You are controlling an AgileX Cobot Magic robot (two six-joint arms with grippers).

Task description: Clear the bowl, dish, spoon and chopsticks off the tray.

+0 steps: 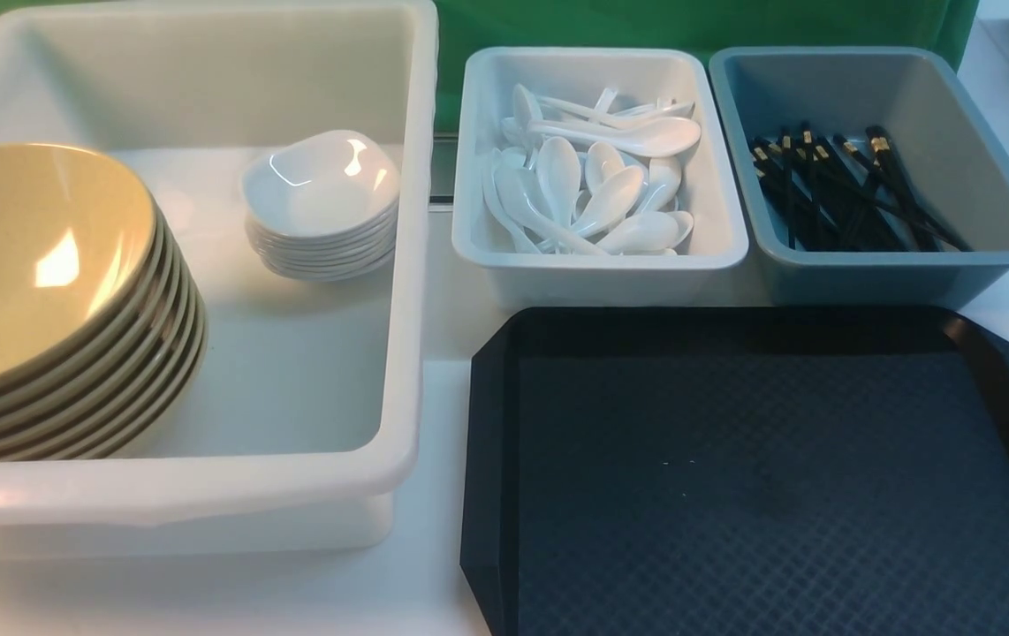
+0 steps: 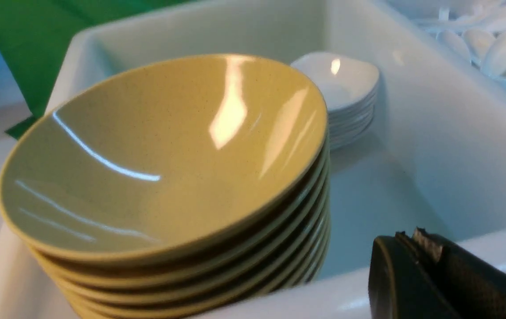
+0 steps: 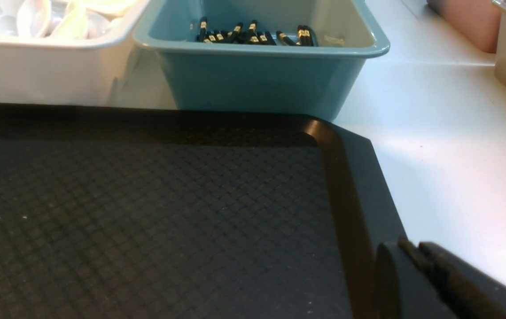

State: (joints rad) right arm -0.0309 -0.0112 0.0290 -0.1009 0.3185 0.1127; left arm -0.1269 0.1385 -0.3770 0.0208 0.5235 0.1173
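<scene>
The black tray (image 1: 761, 477) lies at the front right with nothing on it; it also shows in the right wrist view (image 3: 146, 212). A stack of tan bowls (image 1: 36, 283) and a stack of small white dishes (image 1: 321, 199) sit in the big white tub (image 1: 204, 490). White spoons (image 1: 593, 185) fill the white bin. Black chopsticks (image 1: 840, 185) lie in the blue-grey bin. My left gripper (image 2: 408, 237) is shut and empty in front of the tub, short of its near rim. My right gripper (image 3: 412, 246) is shut and empty above the tray's right rim. Neither gripper shows in the front view.
The white spoon bin (image 1: 597, 265) and the blue-grey chopstick bin (image 1: 876, 269) stand side by side behind the tray. A green backdrop (image 1: 699, 22) runs along the back. More containers (image 3: 501, 31) stand on the white table beyond the tray, seen in the right wrist view.
</scene>
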